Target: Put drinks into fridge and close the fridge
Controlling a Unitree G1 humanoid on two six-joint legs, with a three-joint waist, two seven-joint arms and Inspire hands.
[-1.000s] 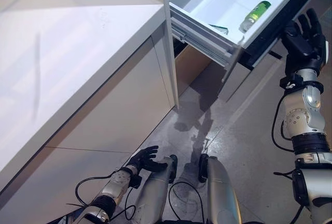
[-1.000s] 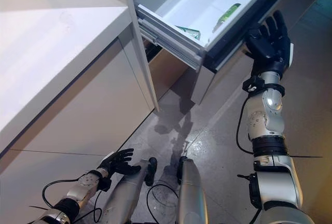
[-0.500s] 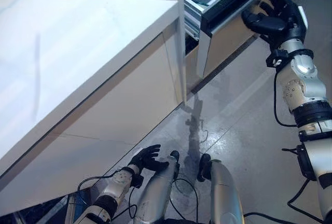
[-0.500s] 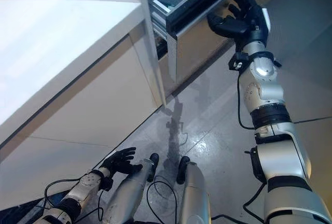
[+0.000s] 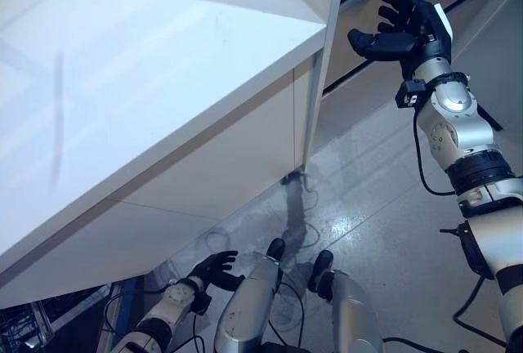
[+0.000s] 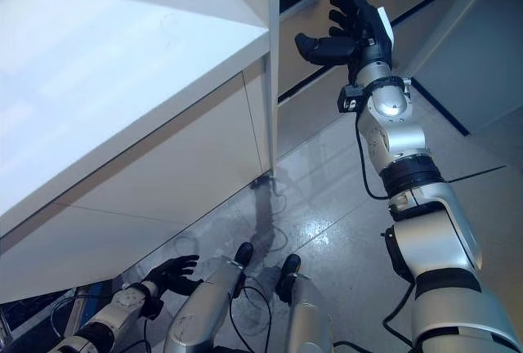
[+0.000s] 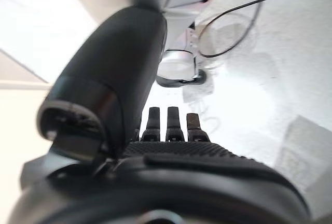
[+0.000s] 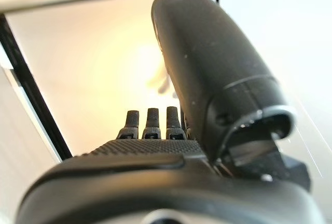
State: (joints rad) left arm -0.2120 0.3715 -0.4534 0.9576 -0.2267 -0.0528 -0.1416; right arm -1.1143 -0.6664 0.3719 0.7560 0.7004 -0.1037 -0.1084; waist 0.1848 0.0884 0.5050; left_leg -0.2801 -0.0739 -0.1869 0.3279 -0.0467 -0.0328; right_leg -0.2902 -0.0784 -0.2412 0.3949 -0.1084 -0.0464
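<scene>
The fridge drawer's beige front (image 6: 315, 10) sits flush under the dark gap at the top, beside the white cabinet's edge (image 6: 272, 59). My right hand (image 5: 406, 28) is raised in front of that beige front with its fingers straight and spread. It holds nothing. In the right wrist view its fingers (image 8: 150, 123) point at the beige panel (image 8: 93, 63); I cannot tell whether they touch it. My left hand (image 5: 214, 269) hangs low near the floor, relaxed and empty, and its fingers (image 7: 168, 124) show straight in the left wrist view.
A broad white counter (image 5: 139, 83) fills the left, with pale cabinet fronts (image 5: 221, 165) below it. Grey glossy floor (image 5: 384, 198) lies in front of the fridge. A dark strip (image 6: 441, 104) runs along the floor by a panel at the right.
The white drawer with green drinks stood open a second ago; my right hand went with its front as it slid in, and it now shows closed. The camera view has shifted.
</scene>
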